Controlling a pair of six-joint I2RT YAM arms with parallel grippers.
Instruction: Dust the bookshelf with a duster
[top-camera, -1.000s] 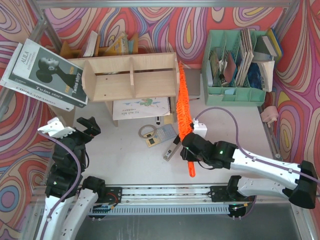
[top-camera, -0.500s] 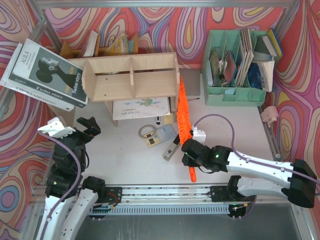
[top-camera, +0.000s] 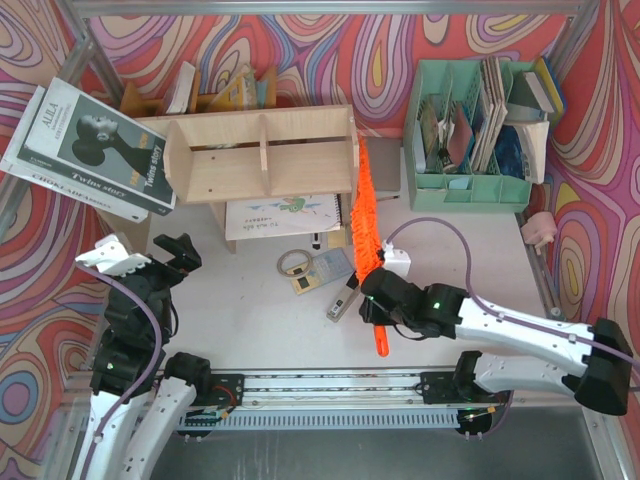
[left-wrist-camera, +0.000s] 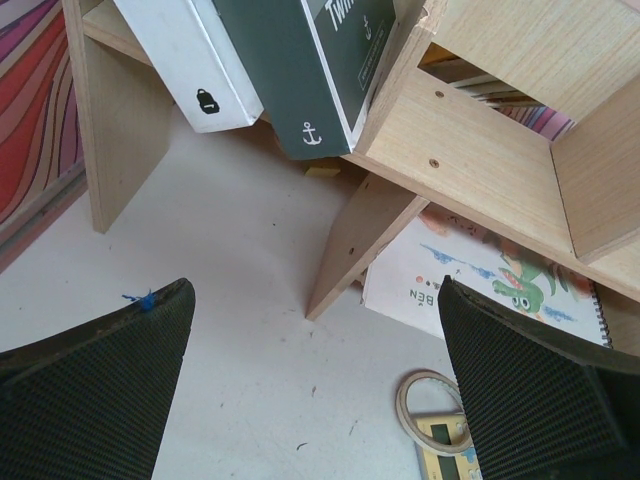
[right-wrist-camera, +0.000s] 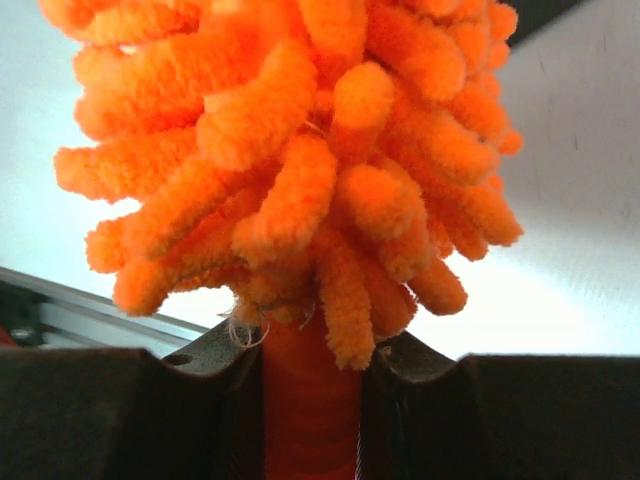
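Note:
The plywood bookshelf (top-camera: 260, 155) stands at the back centre, both compartments facing the camera. The orange fluffy duster (top-camera: 365, 215) runs from beside the shelf's right end panel down to its handle tip near the table's front. My right gripper (top-camera: 380, 300) is shut on the handle just below the fluffy head; the right wrist view shows the handle (right-wrist-camera: 310, 410) clamped between the jaws (right-wrist-camera: 310, 400) and the head (right-wrist-camera: 300, 150) above. My left gripper (top-camera: 172, 255) is open and empty at the front left. Its wrist view (left-wrist-camera: 315, 400) looks at the shelf's leg and underside (left-wrist-camera: 480, 150).
A mint-green organiser (top-camera: 465, 120) full of books stands at the back right. A dark book (top-camera: 95, 150) leans on the shelf's left end. A notebook (top-camera: 285, 215) lies under the shelf, with a tape ring (top-camera: 293, 263), a small device (top-camera: 322, 268), a pen (top-camera: 343, 297) and a grey box (top-camera: 398, 262) cutter nearby.
My right gripper drew the duster back toward the front edge, then pushed it forward again along the shelf's right end. The left arm has not moved.

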